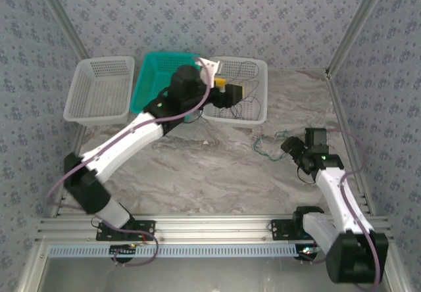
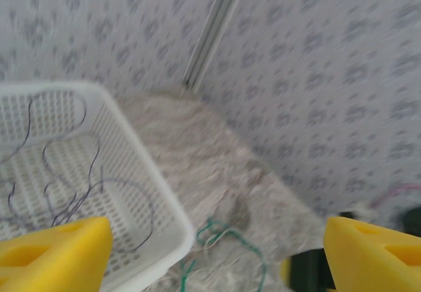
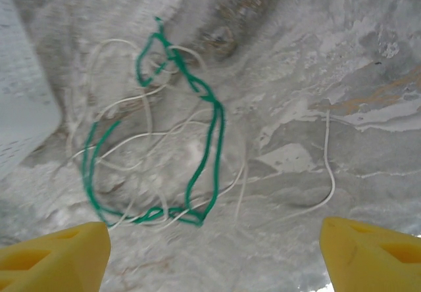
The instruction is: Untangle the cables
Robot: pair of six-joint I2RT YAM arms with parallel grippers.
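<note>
The cables lie in two places. A thin dark cable (image 2: 97, 160) curls loosely inside the white basket (image 2: 148, 173) at the back, also seen from above as the dark cable (image 1: 245, 75). A green cable (image 3: 215, 134) and a white cable (image 3: 327, 167) lie looped over each other on the marble table, right of that basket, the green cable (image 1: 266, 144) in front of the right arm. My left gripper (image 2: 217, 252) hangs open over the basket, nothing between its yellow fingers. My right gripper (image 3: 214, 239) is open just above the green and white loops, touching neither.
Along the back wall stand a white basket (image 1: 99, 88) on the left, a teal basket (image 1: 158, 75) beside it, and the white basket (image 1: 253, 111) with the dark cable. Metal frame posts run up both back corners. Bare marble table (image 1: 197, 167) spreads between the arms.
</note>
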